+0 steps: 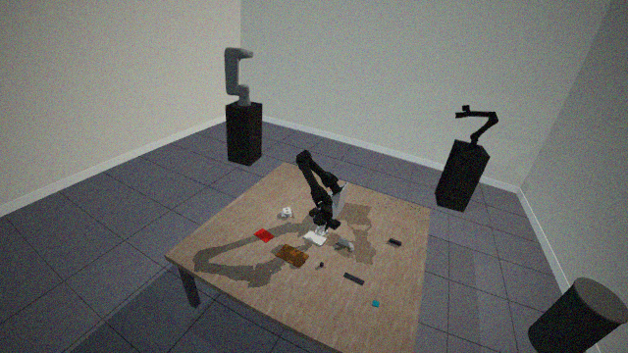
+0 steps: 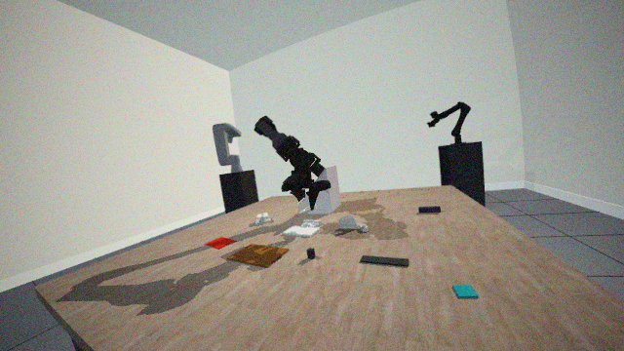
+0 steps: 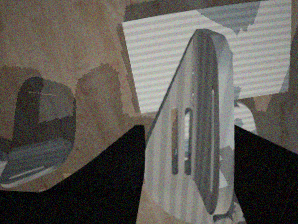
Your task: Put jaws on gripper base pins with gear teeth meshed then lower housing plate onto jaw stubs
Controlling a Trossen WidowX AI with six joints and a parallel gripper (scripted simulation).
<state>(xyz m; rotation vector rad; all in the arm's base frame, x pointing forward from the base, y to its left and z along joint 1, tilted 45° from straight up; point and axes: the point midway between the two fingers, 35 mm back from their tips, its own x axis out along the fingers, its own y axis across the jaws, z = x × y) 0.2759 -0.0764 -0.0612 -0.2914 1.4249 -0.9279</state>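
Note:
My gripper [image 1: 325, 226] [image 2: 305, 203] [image 3: 182, 133] is shut on a grey-white slotted jaw, pointing down. The held jaw [image 3: 161, 155] stands on edge between the fingers, just above the table. Another grey piece, apparently the second jaw [image 1: 345, 244] [image 2: 348, 223] [image 3: 46, 112], lies apart on the table, left of the held one in the wrist view. A white flat piece [image 1: 314, 238] [image 2: 298, 232] [image 3: 165, 65] lies beyond the held jaw, with a small white part, likely the base [image 3: 245, 116], partly hidden beside it. A small white piece [image 1: 287, 211] [image 2: 263, 217], possibly the housing plate, lies farther left.
On the table [image 1: 383, 221] [image 2: 341, 312] lie a red square [image 1: 264, 235] [image 2: 220, 243], brown plate [image 1: 291, 255] [image 2: 258, 254], black knob [image 1: 321, 265] [image 2: 311, 253], two dark bars [image 1: 353, 278] [image 1: 394, 242] and a teal square [image 1: 376, 304] [image 2: 465, 292]. A pale panel [image 2: 331, 187] stands behind the gripper.

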